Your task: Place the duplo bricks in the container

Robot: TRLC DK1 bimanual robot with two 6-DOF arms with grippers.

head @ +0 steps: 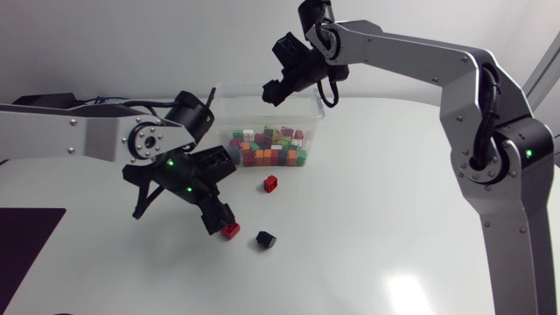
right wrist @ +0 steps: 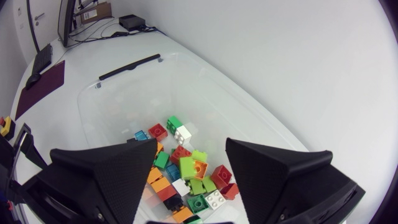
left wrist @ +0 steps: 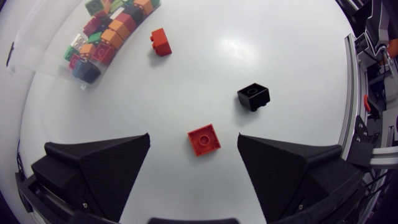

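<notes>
The clear plastic container stands at the back of the table with several coloured duplo bricks heaped at one end. My right gripper hangs open above it; in the right wrist view the right gripper holds nothing, and the brick heap lies below in the container. My left gripper is low over the table, open, with a red brick lying flat between its fingers, untouched. A black brick and a second red brick lie ahead of it.
In the head view the black brick lies just right of the red brick at my left gripper. The other red brick sits in front of the container. A dark mat covers the table's front left corner.
</notes>
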